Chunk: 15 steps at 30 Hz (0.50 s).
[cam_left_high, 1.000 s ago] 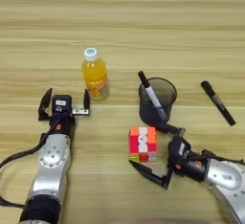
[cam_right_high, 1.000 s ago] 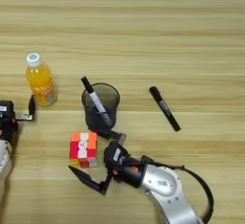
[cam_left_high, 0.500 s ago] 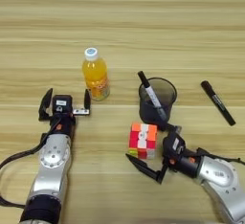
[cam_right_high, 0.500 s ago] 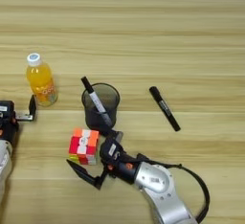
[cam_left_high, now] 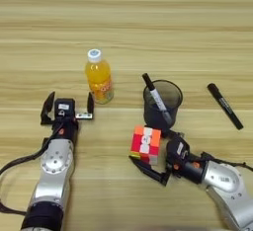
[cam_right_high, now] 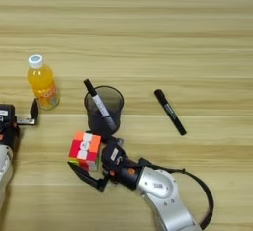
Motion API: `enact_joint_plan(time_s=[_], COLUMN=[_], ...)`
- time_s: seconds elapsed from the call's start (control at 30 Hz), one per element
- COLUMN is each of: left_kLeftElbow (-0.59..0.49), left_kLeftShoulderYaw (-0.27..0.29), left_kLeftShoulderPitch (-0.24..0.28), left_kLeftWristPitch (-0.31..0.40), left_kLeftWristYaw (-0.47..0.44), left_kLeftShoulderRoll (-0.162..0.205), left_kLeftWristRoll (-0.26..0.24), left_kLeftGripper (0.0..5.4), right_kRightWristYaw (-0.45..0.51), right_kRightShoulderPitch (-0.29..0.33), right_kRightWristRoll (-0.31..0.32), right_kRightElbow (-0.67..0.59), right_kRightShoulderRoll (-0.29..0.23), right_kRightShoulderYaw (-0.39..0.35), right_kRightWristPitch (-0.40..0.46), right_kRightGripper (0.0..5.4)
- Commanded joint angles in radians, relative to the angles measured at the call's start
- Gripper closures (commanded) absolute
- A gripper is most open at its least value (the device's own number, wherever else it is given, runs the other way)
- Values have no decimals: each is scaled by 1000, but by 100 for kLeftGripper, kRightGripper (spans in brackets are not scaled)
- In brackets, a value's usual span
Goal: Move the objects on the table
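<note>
The multicoloured puzzle cube (cam_left_high: 146, 143) sits on the table (cam_left_high: 123, 27) in front of the black mesh pen cup (cam_left_high: 163, 105). My right gripper (cam_left_high: 149, 147) is partly closed on the cube, with one finger along the cube's near side and the other between cube and cup. One black marker (cam_left_high: 157, 98) leans inside the cup. A second marker (cam_left_high: 225, 105) lies flat to the cup's right. The orange-juice bottle (cam_left_high: 99, 77) stands upright at the left. My left gripper (cam_left_high: 68, 109) rests open just in front and left of the bottle, not touching it.
My left arm (cam_left_high: 52, 175) lies along the near left of the table and my right forearm (cam_left_high: 225, 183) along the near right. A black cable (cam_right_high: 205, 195) loops beside the right arm.
My right gripper has slid left and forward, so its fingers have now partly closed on the cube. The cube has shifted and turned slightly; the cup, markers, bottle and left arm have stayed put.
</note>
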Motion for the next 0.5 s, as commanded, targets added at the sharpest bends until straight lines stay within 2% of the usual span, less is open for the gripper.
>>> enact_joint_plan(time_s=[0.03,0.2,0.33,0.5], left_kLeftElbow=[17,21,32,39], left_kLeftShoulderYaw=[0,-2,-5,-4], left_kLeftShoulderPitch=[-10,-13,-18,-20], left_kLeftWristPitch=[-12,-16,-19,-23], left_kLeftWristYaw=[3,5,6,8], left_kLeftShoulderRoll=[3,-1,-5,-6], left_kLeftWristRoll=[3,4,4,4], left_kLeftGripper=[0,0,0,0], right_kRightWristYaw=[-18,-60,-72,-77], right_kRightShoulderPitch=[16,70,107,120], right_kRightWristRoll=[13,44,139,262], right_kRightElbow=[-71,-238,-356,-408], right_kRightShoulderRoll=[-8,-35,-72,-104], right_kRightShoulderYaw=[-10,-53,-127,-240], right_kRightWristPitch=[22,60,100,138], right_kRightGripper=[119,120,120,120])
